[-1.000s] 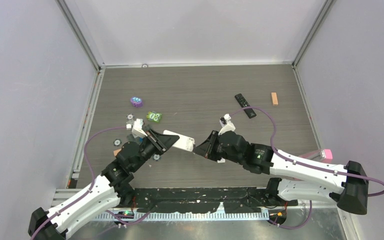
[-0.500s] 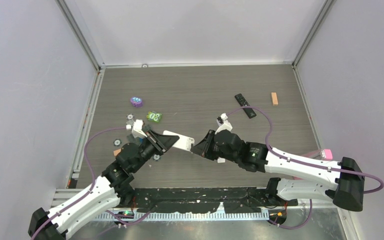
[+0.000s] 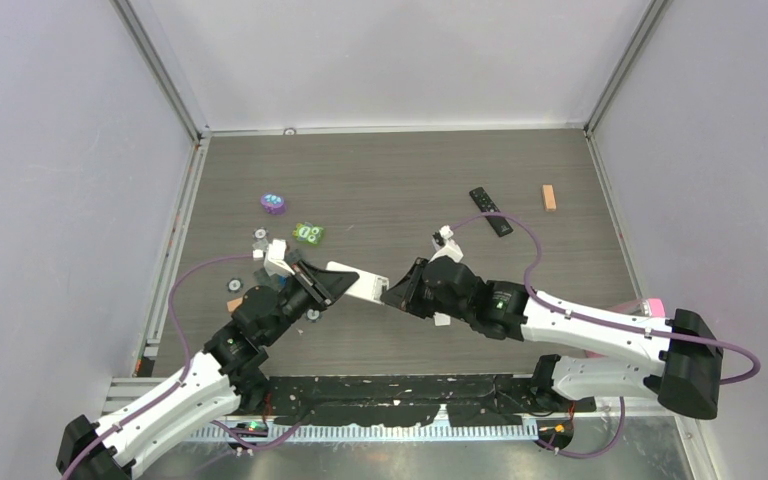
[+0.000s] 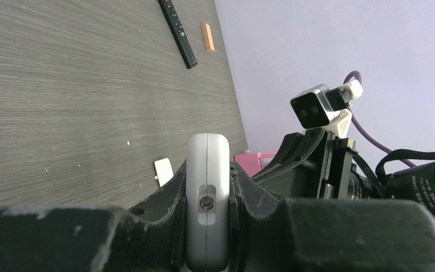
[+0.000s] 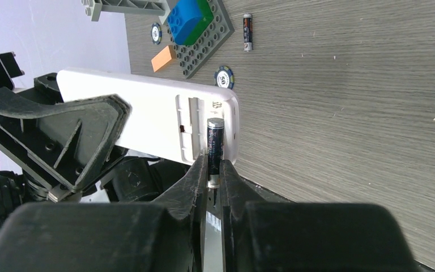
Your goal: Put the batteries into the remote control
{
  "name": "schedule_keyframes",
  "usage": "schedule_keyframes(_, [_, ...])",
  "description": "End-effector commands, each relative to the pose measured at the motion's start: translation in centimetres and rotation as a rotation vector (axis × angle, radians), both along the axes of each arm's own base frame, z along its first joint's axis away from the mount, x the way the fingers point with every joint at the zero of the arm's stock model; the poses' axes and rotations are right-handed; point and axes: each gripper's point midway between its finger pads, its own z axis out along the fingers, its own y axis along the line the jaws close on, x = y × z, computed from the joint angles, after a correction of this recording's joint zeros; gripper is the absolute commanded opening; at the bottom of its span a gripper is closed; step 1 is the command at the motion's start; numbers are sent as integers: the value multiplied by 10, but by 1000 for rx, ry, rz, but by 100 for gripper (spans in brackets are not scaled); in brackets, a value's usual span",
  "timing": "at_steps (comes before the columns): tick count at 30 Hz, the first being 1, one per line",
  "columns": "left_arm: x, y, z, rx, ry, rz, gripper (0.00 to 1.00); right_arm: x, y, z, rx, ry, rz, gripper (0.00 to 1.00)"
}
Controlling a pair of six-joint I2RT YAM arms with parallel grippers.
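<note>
Crept a little nearer to remote (image 3: pixel 360 283) since 1 second ago, right gripper (image 5: pixel 213 164) now at its open end; no shift seen on left side.

Clamped on remote's front and back faces with left gripper (image 4: pixel 207 190), holding it clear of table (image 5: pixel 345 113), back face and open bay turned toward right arm.

Pinched between right fingers: 1 battery (image 5: pixel 215 144), lying across bay at remote's end, 1 silvery tip showing, other tip sunk between fingers. Touching bay's edge or just off it; cannot tell which, nor whether seated.

Judged from this: cover off, remote presented, 1st cell at bay's mouth but not pressed home. No cell visible already inside. Left to do, by this reading: seat it, let go, fetch the rest, close up.

Beyond remote on table: 1 spare battery (image 5: pixel 247 32), just beside brick plate (image 5: pixel 204 42), with discs (image 5: pixel 224 76) and orange block (image 5: pixel 163 58) nearer remote. Other cells not in view.
</note>
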Motion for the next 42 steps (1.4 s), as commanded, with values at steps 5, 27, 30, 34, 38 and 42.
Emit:
schedule_keyframes(5, [-1,0,23,-33,-44,-5,0,16,4,5,66,43,-48,16])
schedule_keyframes(27, [5,6,30,38,-154,29,0,-5,28,-7,114,244,55,18])
schedule_keyframes(30, [4,7,30,42,-168,28,0,-3,24,-12,94,253,29,18])
schedule_keyframes(34, [3,8,28,45,-170,25,0,-2,24,-21,90,290,-1,19])
schedule_keyframes(38, [2,7,29,42,-173,18,0,-1,23,-27,96,322,-22,20])
schedule_keyframes(42, [-1,3,30,34,-174,-8,0,6,22,-31,107,332,-40,21])
